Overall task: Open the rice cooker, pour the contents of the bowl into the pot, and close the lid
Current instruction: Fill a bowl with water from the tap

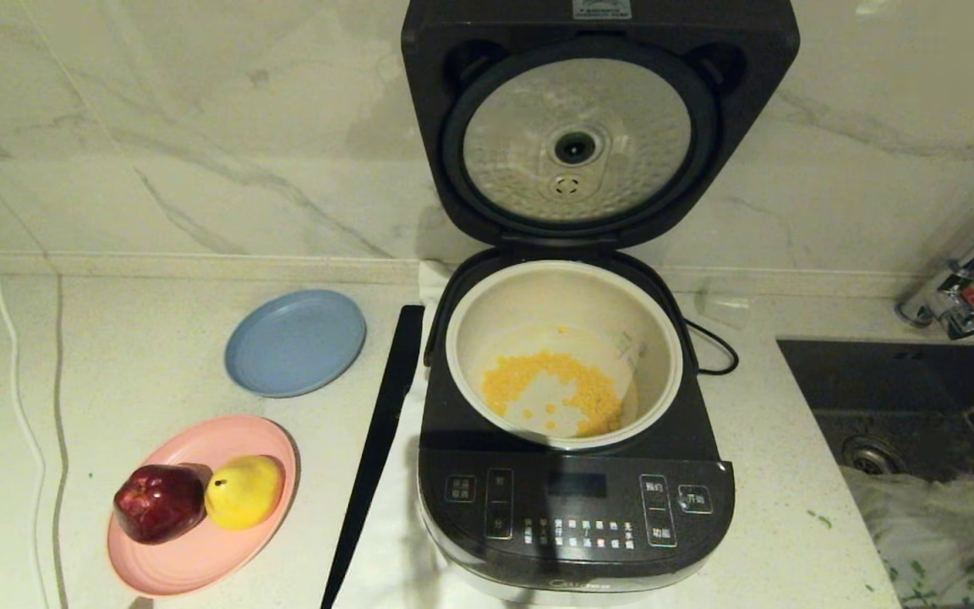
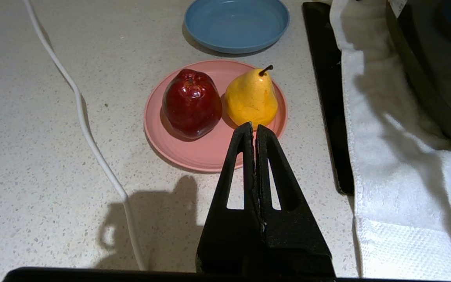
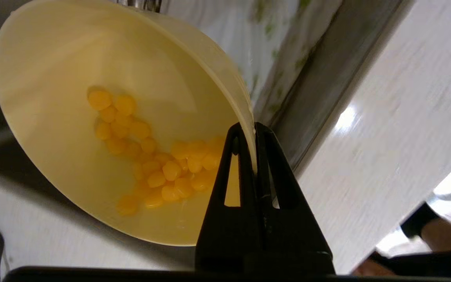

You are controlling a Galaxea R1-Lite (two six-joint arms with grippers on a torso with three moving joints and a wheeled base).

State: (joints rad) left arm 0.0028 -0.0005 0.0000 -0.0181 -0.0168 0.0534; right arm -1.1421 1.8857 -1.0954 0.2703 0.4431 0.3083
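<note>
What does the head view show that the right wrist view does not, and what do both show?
Only the head view shows the dark grey rice cooker, its raised lid, the cream-white inner pot, the round blue plate and the pink plate bearing fruit.

Only the right wrist view shows the right gripper shut on the rim of the pale yellow plastic bowl.

Both show yellow corn-like kernels: some in the pot, some in the bowl.

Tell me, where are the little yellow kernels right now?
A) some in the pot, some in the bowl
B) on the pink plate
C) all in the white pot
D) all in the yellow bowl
A: kernels lie on the bottom of the pot, and more sit in the bowl pinched at its rim by the right end effector.
</note>
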